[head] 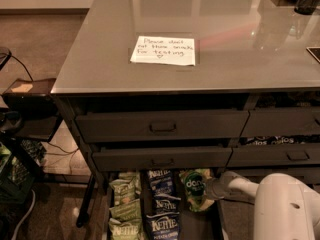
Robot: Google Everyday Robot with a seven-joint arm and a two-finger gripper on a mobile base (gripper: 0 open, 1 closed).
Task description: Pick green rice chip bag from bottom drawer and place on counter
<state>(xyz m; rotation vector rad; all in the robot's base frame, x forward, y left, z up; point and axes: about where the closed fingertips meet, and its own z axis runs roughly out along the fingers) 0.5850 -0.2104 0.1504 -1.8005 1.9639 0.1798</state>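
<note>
The end effector [212,189] sits low at the right of the open bottom drawer [198,225], pressed against the right edge of the green rice chip bag [192,185]. Whether it is open or closed on the bag cannot be told from this view. The white arm [286,208] reaches in from the lower right corner, its bulky shell filling that part of the view.

The green rice chip bag lies in the rightmost column of the drawer, near the back, just under the front of the drawer above. Its white lettering reads "dang" on a round darker green patch. Beside it, in the middle column, lie dark blue bags [162,209] marked "KETTLE" in white. The left column holds olive-green bags [124,206] – the lowest of these also shows the Kettle name.

Above the bottom drawer, two shut grey drawers [162,126] with black rectangular handles are stacked under the worktop [95,54]. The worktop is grey and glossy, and a white paper note [164,50] lies flat on it near the front edge. The handwriting appears to read "Please don't eat these snacks – for testing", with a small heart drawn below
</note>
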